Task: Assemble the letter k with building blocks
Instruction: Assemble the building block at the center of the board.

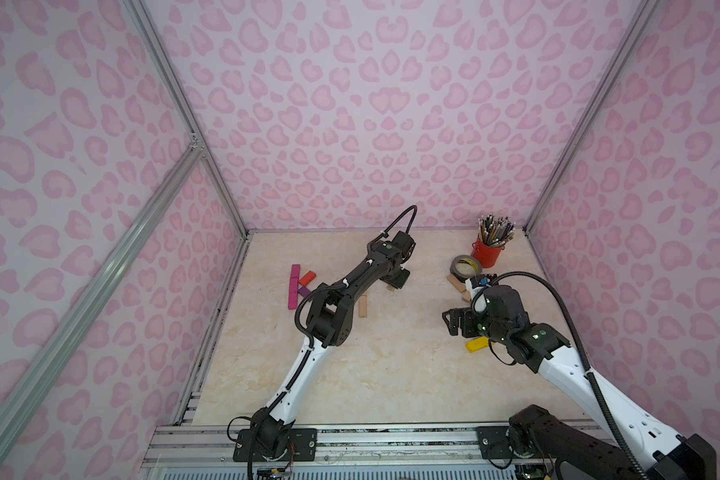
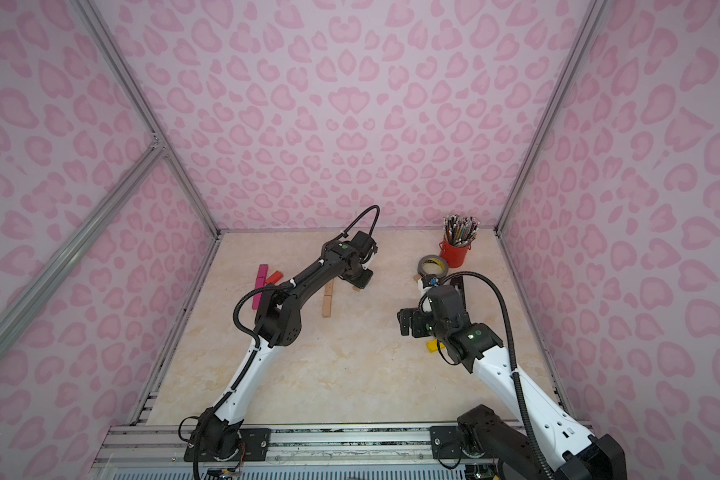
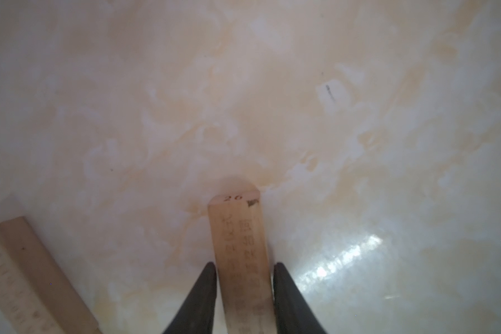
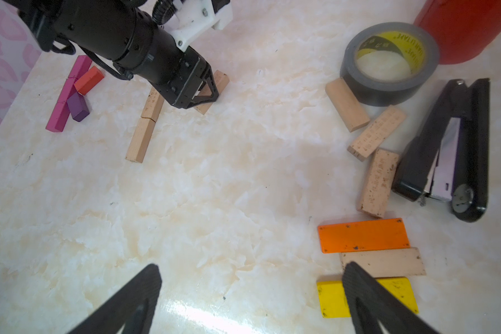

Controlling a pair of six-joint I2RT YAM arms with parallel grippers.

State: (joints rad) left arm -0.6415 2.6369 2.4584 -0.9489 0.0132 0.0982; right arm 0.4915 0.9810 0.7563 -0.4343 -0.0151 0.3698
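My left tool [image 3: 245, 266] is pinched across the narrow width of a plain light-wood block with printed characters [image 3: 237, 228]. Both black fingers [image 3: 206, 289] press its long sides. The block's long axis runs straight out ahead of the tool, low over the marbled cream counter [image 3: 272, 101]. I can't tell whether the block rests there or is just lifted.

In a top view, near mid-frame, the held block sits just right of the upper end of two plain wood blocks laid end to end [image 2: 327, 300], which I take as the K's stem. The tool hides whether they touch. My next move turns on the held block's slant against that stem line, and the left arm is plainly the nearer one.

My right tool [image 4: 252, 267] hangs wide and empty, well apart at the frame's lower right, over a flat orange block [image 4: 363, 234] and a flat yellow block [image 4: 333, 297].
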